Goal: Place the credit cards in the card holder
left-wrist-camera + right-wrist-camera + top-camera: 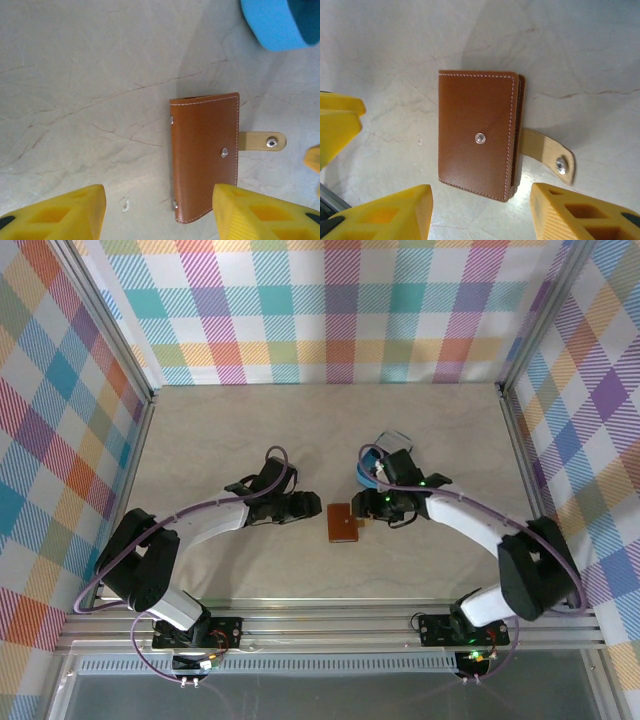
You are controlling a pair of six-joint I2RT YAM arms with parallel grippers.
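Note:
The card holder [342, 522] is a small brown leather wallet lying folded shut on the table between the two arms. Its snap tab [547, 152] sticks out loose to one side, unfastened. My left gripper [315, 506] hovers just left of it, open, with the card holder [205, 160] partly between its yellow fingers and nothing gripped. My right gripper [368, 508] hovers just right of it, also open, above the card holder [476, 132] without touching it. The credit cards are hidden from me.
A blue rounded plastic tray [372, 468] sits just behind the right gripper, and its edge [275, 22] is close to the card holder. Plaid walls enclose the pale marbled table [250, 430]. A metal rail [330, 620] runs along the near edge.

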